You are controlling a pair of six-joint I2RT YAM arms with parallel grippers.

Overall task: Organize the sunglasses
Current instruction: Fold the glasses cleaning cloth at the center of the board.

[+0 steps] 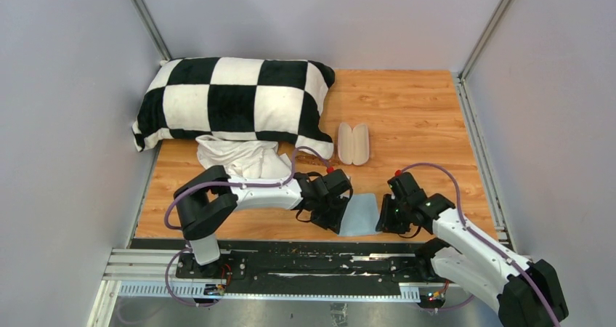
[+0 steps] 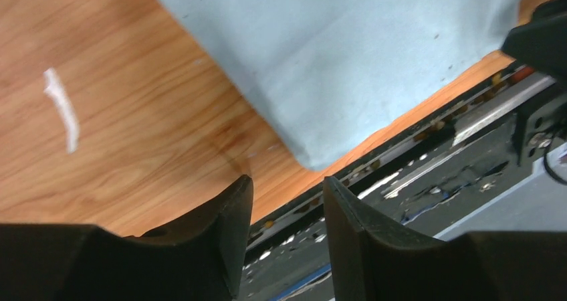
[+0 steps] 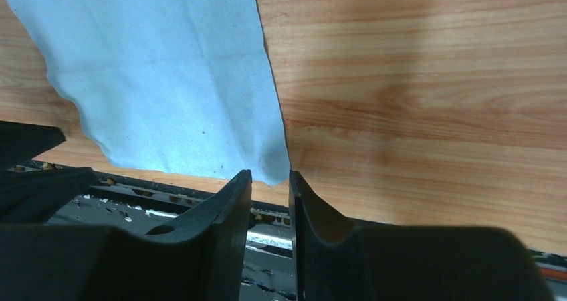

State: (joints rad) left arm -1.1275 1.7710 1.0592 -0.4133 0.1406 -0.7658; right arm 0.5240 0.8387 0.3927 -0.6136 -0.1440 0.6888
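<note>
Sunglasses (image 1: 306, 158): probably the small dark shape at the pillow's (image 1: 232, 98) near right corner, half hidden behind the left arm. Judged light, thin-framed, fragile, with slick lenses; best taken at the bridge. The open pink case (image 1: 354, 143) lies just right of it. The blue cloth (image 1: 359, 214) lies flat at the surface's (image 1: 414, 123) near edge. Left end effector (image 2: 287, 184) and right end effector (image 3: 269, 175) flank the cloth, both parted and empty.
</note>
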